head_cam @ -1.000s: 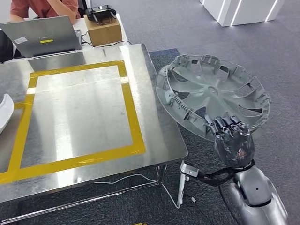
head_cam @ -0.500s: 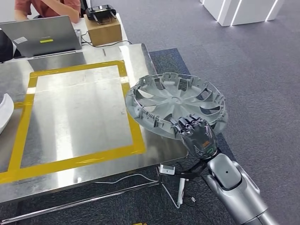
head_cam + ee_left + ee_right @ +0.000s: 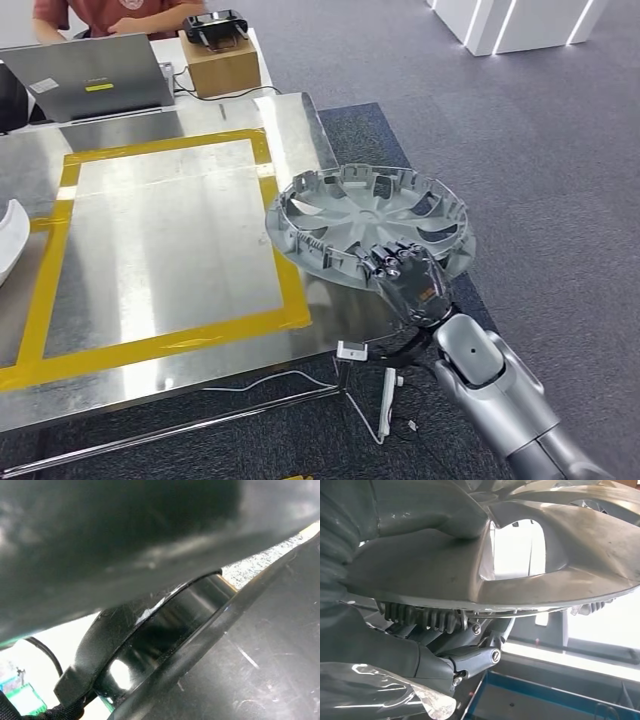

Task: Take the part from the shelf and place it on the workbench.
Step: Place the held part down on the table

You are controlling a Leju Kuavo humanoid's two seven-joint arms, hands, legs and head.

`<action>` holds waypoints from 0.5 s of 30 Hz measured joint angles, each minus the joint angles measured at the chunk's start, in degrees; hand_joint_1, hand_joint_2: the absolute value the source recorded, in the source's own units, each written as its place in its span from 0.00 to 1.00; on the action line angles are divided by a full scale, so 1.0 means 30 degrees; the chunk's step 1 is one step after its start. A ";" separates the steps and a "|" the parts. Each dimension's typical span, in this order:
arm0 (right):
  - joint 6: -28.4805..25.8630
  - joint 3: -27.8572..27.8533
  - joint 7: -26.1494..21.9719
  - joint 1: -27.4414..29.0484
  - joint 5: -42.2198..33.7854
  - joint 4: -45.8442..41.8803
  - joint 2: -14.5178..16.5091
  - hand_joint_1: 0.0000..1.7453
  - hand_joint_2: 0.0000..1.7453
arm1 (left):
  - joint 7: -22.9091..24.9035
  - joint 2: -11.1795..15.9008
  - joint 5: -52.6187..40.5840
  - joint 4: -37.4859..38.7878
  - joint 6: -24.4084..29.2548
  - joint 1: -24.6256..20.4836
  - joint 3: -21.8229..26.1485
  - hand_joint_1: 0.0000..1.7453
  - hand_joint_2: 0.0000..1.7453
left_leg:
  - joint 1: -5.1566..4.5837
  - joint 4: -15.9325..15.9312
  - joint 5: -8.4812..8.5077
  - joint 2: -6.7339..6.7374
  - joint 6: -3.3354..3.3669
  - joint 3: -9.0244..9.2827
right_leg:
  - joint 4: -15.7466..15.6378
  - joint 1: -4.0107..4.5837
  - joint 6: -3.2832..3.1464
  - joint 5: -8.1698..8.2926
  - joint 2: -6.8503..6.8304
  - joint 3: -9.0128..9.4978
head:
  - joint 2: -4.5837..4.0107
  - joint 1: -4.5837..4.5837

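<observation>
R hand (image 3: 411, 282) grips the near rim of the part (image 3: 370, 225), a grey plastic wheel cover; dark fingers (image 3: 389, 262) curl over the rim from below, so hand is clamped on it. Right wrist view confirms: fingers (image 3: 471, 660) sit under the cover's edge (image 3: 531, 575), thumb side against its surface. Part is held roughly level, hollow side up w/ clips and spokes visible, tilted slightly. It hangs above the right edge of the counter (image 3: 151, 260), its far-left portion overlapping the counter's corner area and the yellow tape square (image 3: 283, 260); rest overhangs the grey carpet floor (image 3: 543, 180). Contact w/ counter surface: cannot tell. Silver R forearm (image 3: 498, 390) enters from lower right.

L hand: left wrist view is dark, blurred surfaces; state cannot tell.

Beyond: laptop (image 3: 87, 75) and cardboard box (image 3: 221, 62) w/ black controller (image 3: 215, 25) on top, at far end. Person in red top (image 3: 113, 15) seated behind. White object (image 3: 11, 240) at counter's left edge. Cables (image 3: 370, 390) hang below counter front.
</observation>
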 joint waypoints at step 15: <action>0.0000 0.0366 -0.0200 -0.2348 0.0101 0.2867 0.1326 1.00 1.00 | 0.0346 0.0164 -0.0637 0.0000 -0.0040 -0.0049 -0.0666 0.00 0.00 | 0.0000 0.0001 0.0011 0.0001 -0.0005 -0.0012 | 0.0005 0.0000 0.0001 0.0006 0.0007 -0.0010 | -0.0003 -0.0002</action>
